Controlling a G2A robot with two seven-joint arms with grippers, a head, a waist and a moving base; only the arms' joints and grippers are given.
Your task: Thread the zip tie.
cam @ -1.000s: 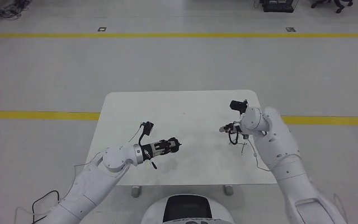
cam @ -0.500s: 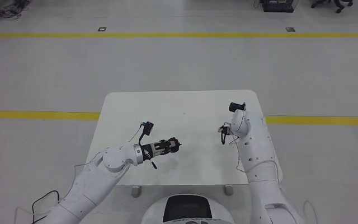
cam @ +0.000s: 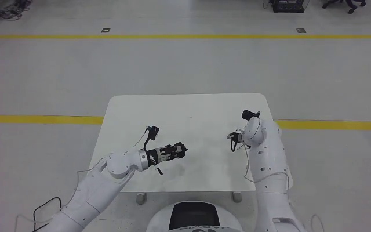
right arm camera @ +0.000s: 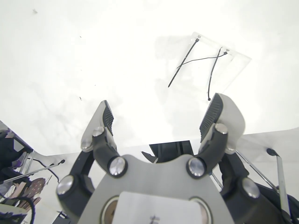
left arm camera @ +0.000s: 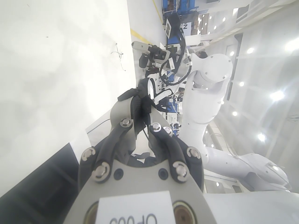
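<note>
Three black zip ties [right arm camera: 184,61] lie loose and crossing, partly on one clear sheet [right arm camera: 238,64] on the table [right arm camera: 93,36], and none looks looped through its own head, so the threading seems wholly left to do. The right gripper [right arm camera: 161,101] hangs just above them, fingers wide and empty. The left gripper [left arm camera: 140,108], well apart, has its fingers drawn narrow, and I cannot tell whether they pinch anything.
</note>
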